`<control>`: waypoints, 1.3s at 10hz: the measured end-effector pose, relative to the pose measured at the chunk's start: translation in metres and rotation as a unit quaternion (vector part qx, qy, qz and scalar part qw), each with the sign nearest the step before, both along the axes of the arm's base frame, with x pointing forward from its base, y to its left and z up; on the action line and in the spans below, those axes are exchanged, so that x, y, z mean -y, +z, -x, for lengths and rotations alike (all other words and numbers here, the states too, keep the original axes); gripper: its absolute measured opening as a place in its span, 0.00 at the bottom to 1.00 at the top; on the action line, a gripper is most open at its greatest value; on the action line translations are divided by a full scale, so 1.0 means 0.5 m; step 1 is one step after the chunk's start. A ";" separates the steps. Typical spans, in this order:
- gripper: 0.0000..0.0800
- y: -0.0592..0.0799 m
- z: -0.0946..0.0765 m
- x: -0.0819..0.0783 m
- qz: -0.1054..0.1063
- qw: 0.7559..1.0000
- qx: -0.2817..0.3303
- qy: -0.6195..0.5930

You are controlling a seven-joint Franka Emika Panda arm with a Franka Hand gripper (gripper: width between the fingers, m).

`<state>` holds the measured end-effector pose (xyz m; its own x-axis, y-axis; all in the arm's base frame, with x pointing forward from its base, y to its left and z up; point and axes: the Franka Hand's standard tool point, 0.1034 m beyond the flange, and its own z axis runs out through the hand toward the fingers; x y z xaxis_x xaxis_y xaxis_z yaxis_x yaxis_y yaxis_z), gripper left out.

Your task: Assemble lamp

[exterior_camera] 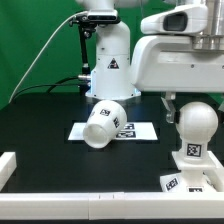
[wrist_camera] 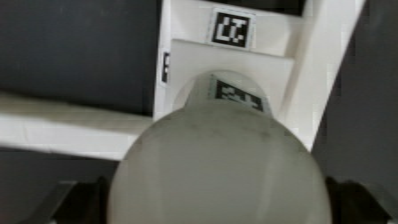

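Note:
The rounded white bulb [exterior_camera: 197, 122] stands upright with its tagged neck down on the flat square base [exterior_camera: 188, 182] at the exterior view's right. My gripper [exterior_camera: 193, 106] comes down over it from above. In the wrist view the bulb [wrist_camera: 217, 160] fills the space between my two dark fingers [wrist_camera: 71, 203], which are open on both of its sides. Its neck tag and the base [wrist_camera: 231, 28] show beyond it. The tapered shade [exterior_camera: 103, 123] lies on its side to the exterior view's left of the bulb.
The shade rests on the marker board [exterior_camera: 140, 131] in the middle of the black table. The tall white robot pedestal [exterior_camera: 110, 65] stands behind it. A low white wall [exterior_camera: 12, 165] borders the table at the left and front.

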<state>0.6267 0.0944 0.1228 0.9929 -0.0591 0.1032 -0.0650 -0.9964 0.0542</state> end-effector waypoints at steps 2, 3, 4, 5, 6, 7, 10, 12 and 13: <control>0.71 0.005 -0.006 0.013 -0.027 0.988 0.005 -0.154; 0.71 0.008 -0.010 0.019 -0.039 0.983 0.010 -0.181; 0.71 0.007 -0.007 0.018 -0.039 0.976 0.009 -0.213; 0.71 0.007 -0.005 0.018 -0.041 0.972 0.007 -0.233; 0.71 0.006 -0.002 0.018 -0.043 0.961 0.006 -0.271; 0.71 0.005 0.001 0.017 -0.045 0.951 0.003 -0.305; 0.71 0.000 0.013 0.006 -0.070 0.874 -0.012 -0.481; 0.71 0.001 0.011 -0.003 -0.100 0.788 -0.023 -0.608; 0.71 0.003 0.008 -0.006 -0.113 0.742 -0.027 -0.660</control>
